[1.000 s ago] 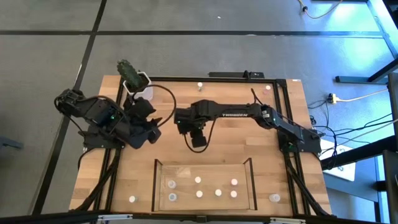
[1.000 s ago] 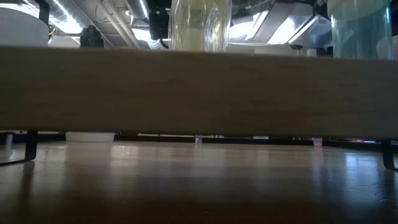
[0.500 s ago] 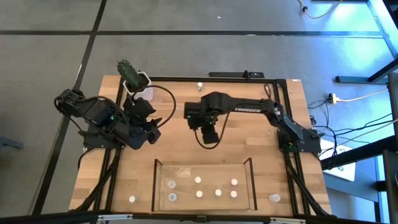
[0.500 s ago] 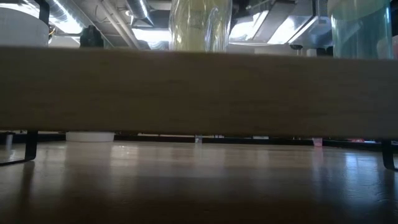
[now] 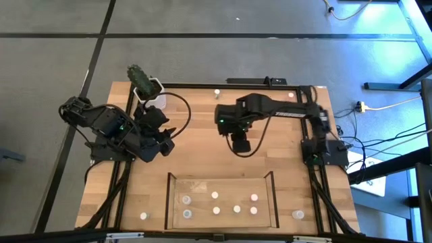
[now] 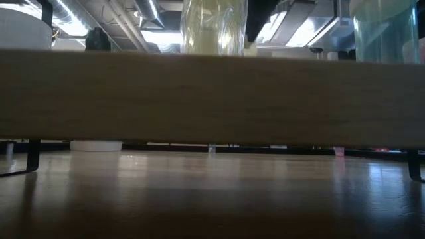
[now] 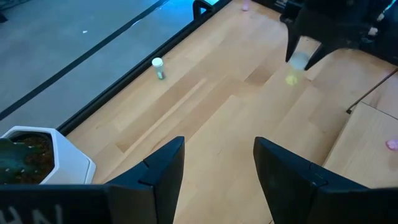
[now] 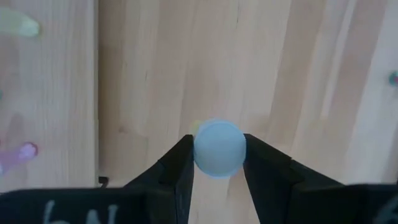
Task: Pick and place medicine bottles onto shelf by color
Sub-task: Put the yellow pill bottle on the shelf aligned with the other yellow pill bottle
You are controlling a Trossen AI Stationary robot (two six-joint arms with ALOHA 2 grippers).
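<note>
Right gripper [image 5: 241,143]: poised over the middle of the worktop [image 5: 196,135], at 12 o'clock from the shelf and well apart from it.
Right fingers [image 8: 177,168]: clamped on a pale round-capped bottle [image 8: 219,148], one finger on each side of the cap; the hold looks centred, which should keep the bottle upright in transit.
Left gripper [image 7: 217,168]: parked at 9 o'clock on the worktop, near the cactus pot [image 5: 145,86]; fingers parted, nothing between them. Judged to be waiting.
Shelf [image 5: 169,202]: at 6 o'clock, clear-walled, wood floor. Several medicine bottles [image 5: 216,210] stand inside in loose rows, two pinkish ones [image 5: 254,198] toward its 3 o'clock end, apparently grouped by colour.
Loose bottles: one at 12 o'clock by the frame [image 5: 217,92]; one each just outside the shelf's ends, [image 5: 143,217] and [image 5: 298,214].
Stage: carry phase, bottle lifted, not yet placed.
Risk: bottle is tiny against the fingers; slipping is possible on release.
</note>
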